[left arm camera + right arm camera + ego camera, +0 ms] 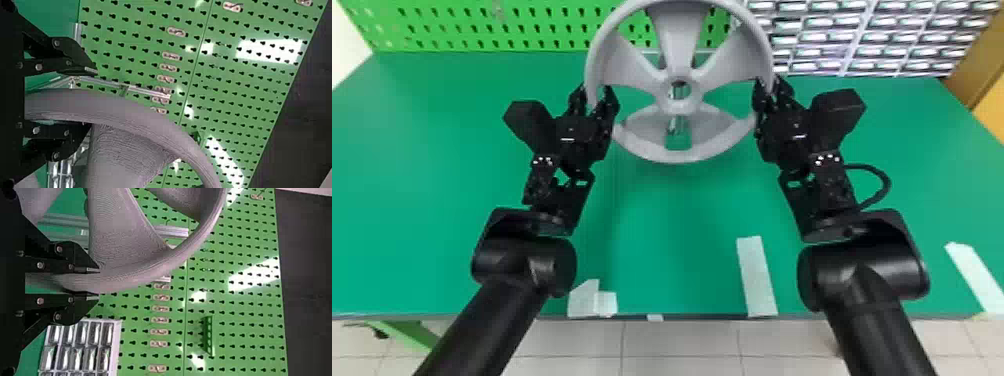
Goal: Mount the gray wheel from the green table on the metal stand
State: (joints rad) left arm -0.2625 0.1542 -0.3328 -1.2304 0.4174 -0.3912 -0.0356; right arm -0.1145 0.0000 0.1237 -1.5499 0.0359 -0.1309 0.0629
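Observation:
In the head view, my left gripper [593, 100] stands at the left rim of the gray wheel [679, 30], and my right gripper [771, 92] is shut on its right rim. The wheel is upright and tilted, its hub over the metal stand [677, 125], partly seen through the openings. Whether hub and stand touch, I cannot tell. In the left wrist view, the gripper [92, 98] is open around the rim [129, 111], with a gap beside one finger. In the right wrist view, both fingers of the gripper [96, 284] press the rim [156, 268].
A green pegboard [482, 25] rises behind the green table [432, 175]. A rack of small drawers [862, 37] stands at the back right. Pale tape strips [756, 277] lie along the table's front edge.

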